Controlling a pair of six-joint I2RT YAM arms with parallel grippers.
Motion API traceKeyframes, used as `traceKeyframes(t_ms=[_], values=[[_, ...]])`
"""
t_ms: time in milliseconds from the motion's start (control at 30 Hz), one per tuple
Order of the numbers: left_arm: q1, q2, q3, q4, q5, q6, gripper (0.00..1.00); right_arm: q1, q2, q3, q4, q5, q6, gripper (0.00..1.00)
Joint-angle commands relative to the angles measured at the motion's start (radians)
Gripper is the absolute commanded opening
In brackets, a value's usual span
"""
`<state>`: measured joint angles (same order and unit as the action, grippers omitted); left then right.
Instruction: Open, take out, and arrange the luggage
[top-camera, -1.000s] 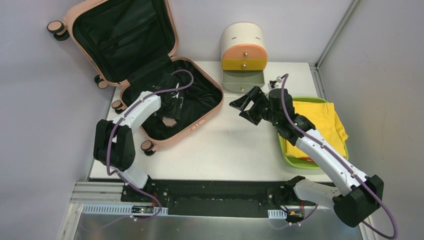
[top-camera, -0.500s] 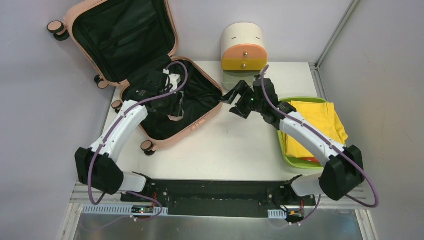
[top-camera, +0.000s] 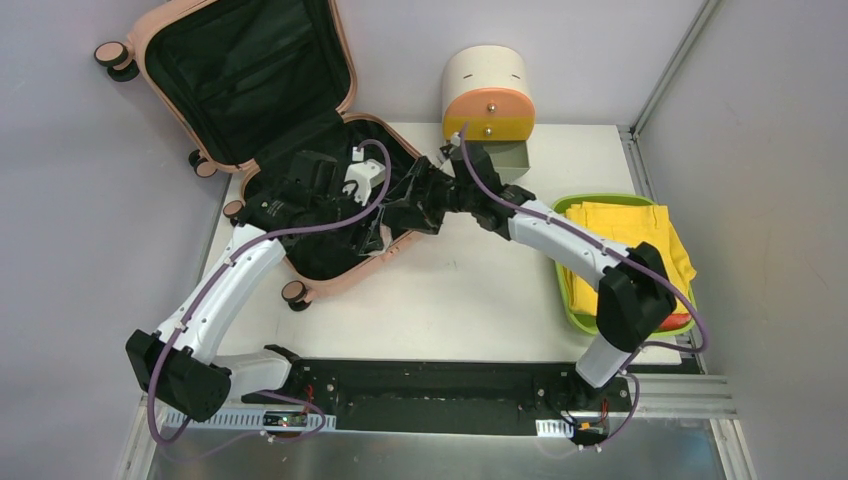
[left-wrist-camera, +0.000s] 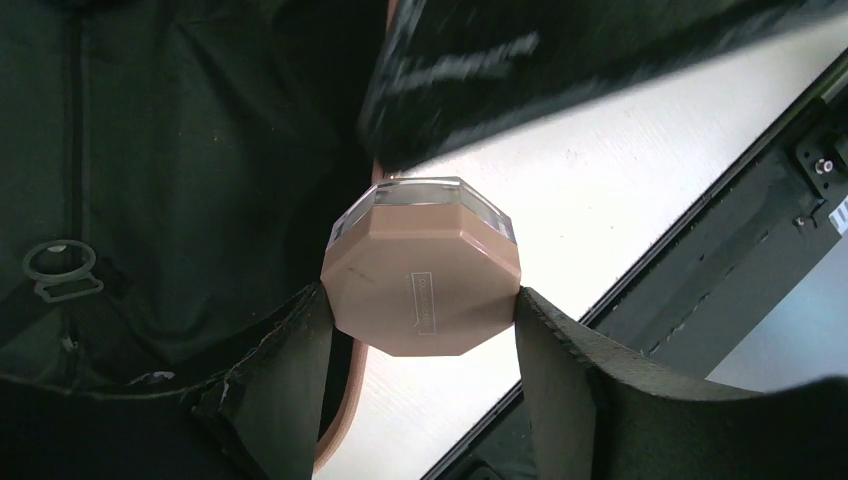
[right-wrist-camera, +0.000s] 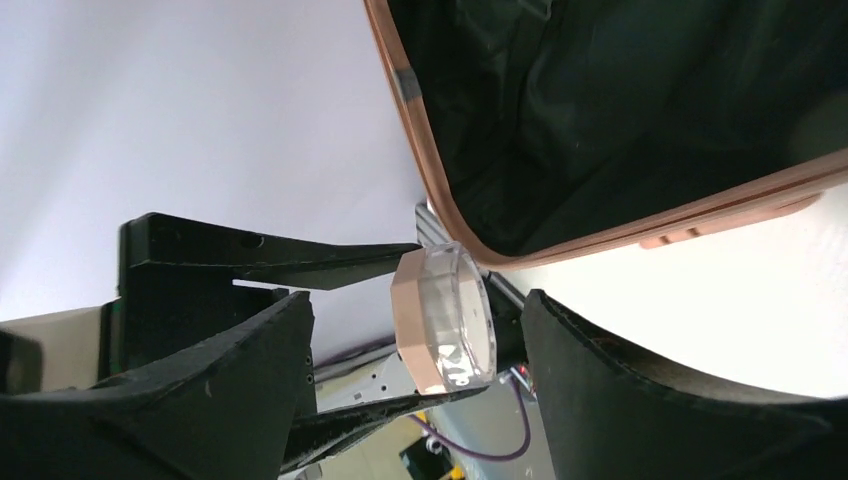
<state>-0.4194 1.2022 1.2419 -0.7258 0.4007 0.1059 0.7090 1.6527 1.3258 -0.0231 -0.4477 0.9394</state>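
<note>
The peach-pink luggage (top-camera: 335, 280) lies open at the back left, its lid leaning on the wall and its black lining showing. My left gripper (left-wrist-camera: 420, 300) is shut on a pink octagonal compact (left-wrist-camera: 420, 270) with a clear lid and holds it in the air over the luggage's right rim (left-wrist-camera: 340, 420). My right gripper (right-wrist-camera: 430, 350) is open, with its jaws on either side of the compact (right-wrist-camera: 440, 315) and not touching it. In the top view the two grippers meet over the luggage, left (top-camera: 375, 225) and right (top-camera: 405, 205), and the compact is partly hidden.
A cream drawer unit (top-camera: 487, 90) stands at the back with its grey bottom drawer (top-camera: 505, 160) pulled out. A lime-green tray (top-camera: 585, 320) on the right holds a folded yellow cloth (top-camera: 625, 240). White tabletop (top-camera: 470, 290) lies in front of the luggage.
The left gripper has moved up over the luggage with the compact. The right arm has swung left from near the tray, and its open jaws now flank the compact.
</note>
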Motion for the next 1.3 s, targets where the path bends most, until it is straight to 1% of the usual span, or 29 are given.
traceKeyframes(t_ms=[0, 67, 133, 233, 333, 367, 400, 433, 467, 500, 533, 567, 600, 633, 767, 967, 1100, 1267], values=[[-0.014, -0.013, -0.006, -0.004, 0.045, 0.046, 0.18, 0.049, 0.045, 0.087, -0.063, -0.09, 0.007, 0.78], [-0.015, -0.015, -0.004, -0.004, 0.043, 0.045, 0.18, 0.061, 0.053, 0.091, -0.096, -0.079, 0.003, 0.76], [-0.016, -0.018, -0.001, -0.004, 0.044, 0.042, 0.18, 0.071, 0.052, 0.083, -0.106, -0.073, -0.001, 0.71], [-0.016, -0.02, -0.001, -0.004, 0.037, 0.044, 0.18, 0.074, 0.043, 0.061, -0.107, -0.072, -0.003, 0.57], [-0.016, -0.025, -0.004, -0.004, 0.035, 0.045, 0.18, 0.073, 0.029, 0.051, -0.108, -0.069, -0.012, 0.39], [-0.016, -0.026, -0.005, -0.004, 0.034, 0.044, 0.19, 0.073, 0.025, 0.049, -0.107, -0.068, -0.012, 0.33], [-0.016, -0.029, -0.005, -0.004, 0.031, 0.041, 0.2, 0.07, 0.019, 0.047, -0.105, -0.066, -0.012, 0.28], [-0.016, -0.033, -0.007, -0.004, 0.031, 0.04, 0.24, 0.067, 0.013, 0.044, -0.099, -0.063, -0.009, 0.26], [-0.016, -0.038, -0.008, -0.004, 0.029, 0.036, 0.31, 0.061, 0.007, 0.038, -0.091, -0.058, -0.002, 0.25], [-0.016, -0.044, -0.011, -0.004, 0.024, 0.031, 0.42, 0.054, -0.004, 0.029, -0.08, -0.047, 0.008, 0.24], [-0.016, -0.052, -0.012, -0.004, 0.02, 0.023, 0.57, 0.041, -0.016, 0.016, -0.066, -0.033, 0.018, 0.23], [-0.016, -0.062, -0.016, -0.004, 0.018, 0.016, 0.84, 0.027, -0.028, -0.002, -0.054, -0.014, 0.03, 0.21], [-0.016, -0.075, -0.022, -0.006, 0.016, 0.012, 0.97, 0.011, -0.046, -0.018, -0.043, 0.008, 0.042, 0.21], [-0.016, -0.089, -0.029, -0.005, 0.014, 0.011, 0.99, -0.009, -0.063, -0.036, -0.029, 0.026, 0.053, 0.2], [-0.016, -0.166, -0.07, -0.005, -0.016, 0.008, 0.99, -0.105, -0.131, -0.094, 0.002, 0.089, 0.082, 0.2], [-0.016, -0.287, -0.156, -0.004, -0.118, -0.032, 0.99, -0.281, -0.197, -0.163, 0.0, 0.216, 0.125, 0.2], [-0.016, -0.367, -0.245, -0.002, -0.18, -0.041, 0.99, -0.392, -0.161, -0.142, -0.013, 0.283, 0.172, 0.2], [-0.016, -0.401, -0.327, 0.008, -0.202, -0.04, 0.99, -0.471, -0.038, -0.017, -0.073, 0.336, 0.211, 0.21]])
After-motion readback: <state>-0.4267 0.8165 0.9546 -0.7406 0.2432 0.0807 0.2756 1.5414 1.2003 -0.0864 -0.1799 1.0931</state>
